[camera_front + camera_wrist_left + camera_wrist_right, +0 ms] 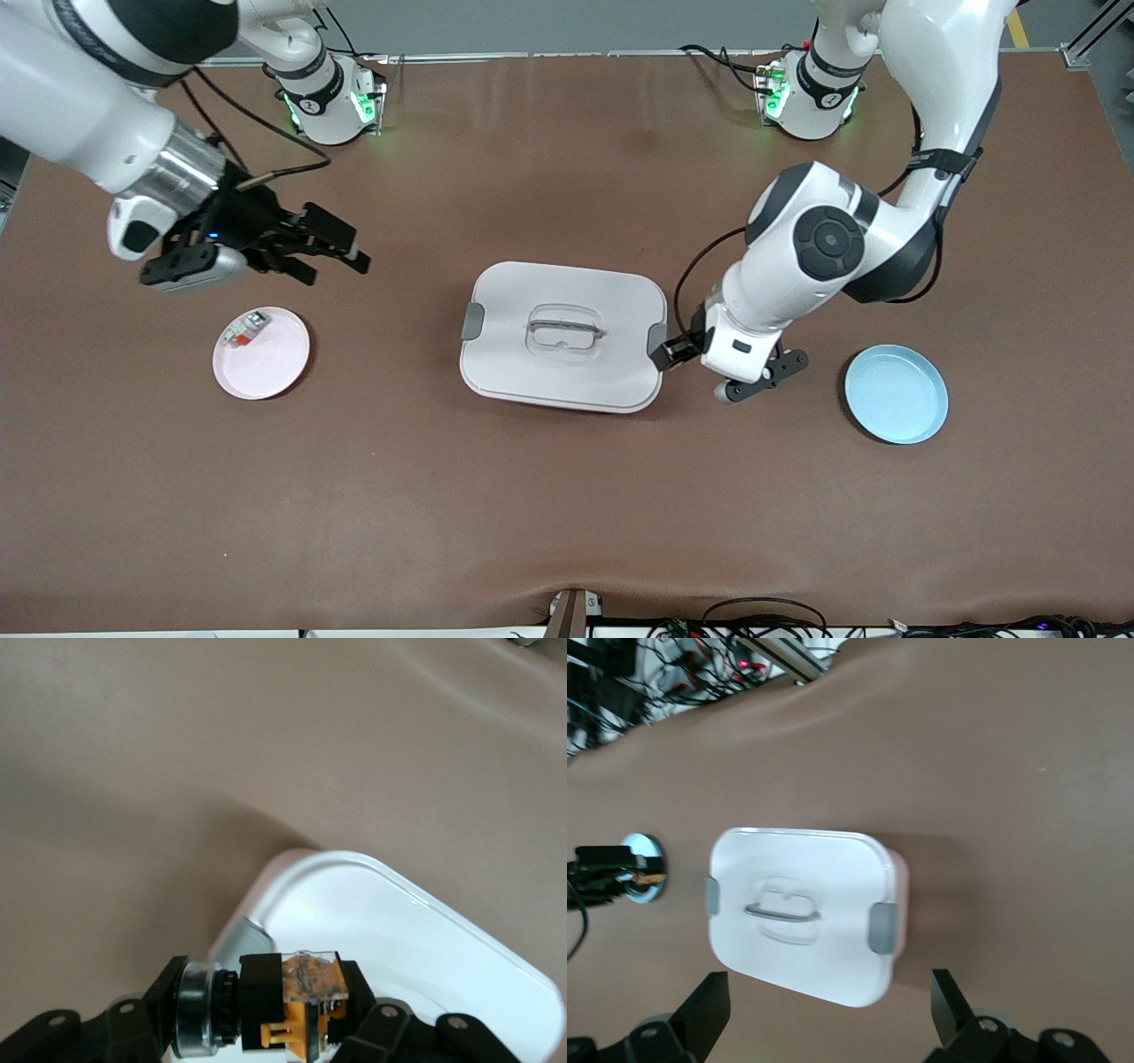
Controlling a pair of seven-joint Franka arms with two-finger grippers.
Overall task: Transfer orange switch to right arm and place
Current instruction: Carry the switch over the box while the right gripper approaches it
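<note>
Orange switch pinched at the white box's edge

The left gripper [292,1041] fingers clamp the orange switch [301,1005], its lower part cut off, beside the white box [563,337]; the right gripper [332,252] fingers spread empty above the table.

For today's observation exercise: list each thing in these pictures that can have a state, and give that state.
orange switch: held by the left gripper beside the box's corner
left gripper: shut on the orange switch
right gripper: open, nothing in it, above the table near the pink plate
white box: lid on
pink plate: holds a small white-grey part
blue plate: nothing on it
</note>
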